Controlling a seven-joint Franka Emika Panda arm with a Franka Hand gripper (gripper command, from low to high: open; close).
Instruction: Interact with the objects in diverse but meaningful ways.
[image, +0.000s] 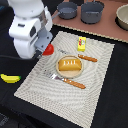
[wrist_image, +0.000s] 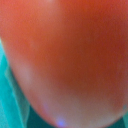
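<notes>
The red tomato (image: 49, 49) is held in my gripper, above the far-left part of the striped placemat (image: 95, 92). In the wrist view the tomato (wrist_image: 70, 55) fills almost the whole picture, blurred, and no fingers show. The orange ridged bread block (image: 69, 65) lies on a small plate in the middle of the mat. The small yellow box (image: 81, 43) stands at the mat's far side. The yellow banana (image: 10, 78) lies on the black table at the exterior view's left, off the mat.
An orange-handled fork (image: 69, 81) lies in front of the plate and an orange-handled utensil behind it. Two grey pots (image: 67, 9) (image: 92, 11) and a tan bowl (image: 123, 17) stand on the brown surface at the back.
</notes>
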